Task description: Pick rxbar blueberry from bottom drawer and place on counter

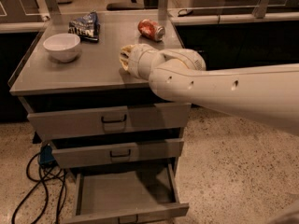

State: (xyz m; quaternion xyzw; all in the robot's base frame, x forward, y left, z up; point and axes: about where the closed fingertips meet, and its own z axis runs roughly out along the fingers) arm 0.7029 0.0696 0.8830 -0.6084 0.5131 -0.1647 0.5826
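My gripper (123, 58) hovers over the counter (93, 71), near its right middle, at the end of my white arm, which reaches in from the right. Something tan shows at the gripper's tip. The bottom drawer (122, 190) is pulled open below, and the part of its grey floor that shows is bare. The rxbar blueberry is not in view anywhere.
On the counter stand a white bowl (61, 45) at the left, a blue-and-white chip bag (85, 26) at the back and a red soda can (151, 29) lying behind the gripper. Two upper drawers (112, 120) stand slightly out. Cables (42, 181) lie on the floor to the left.
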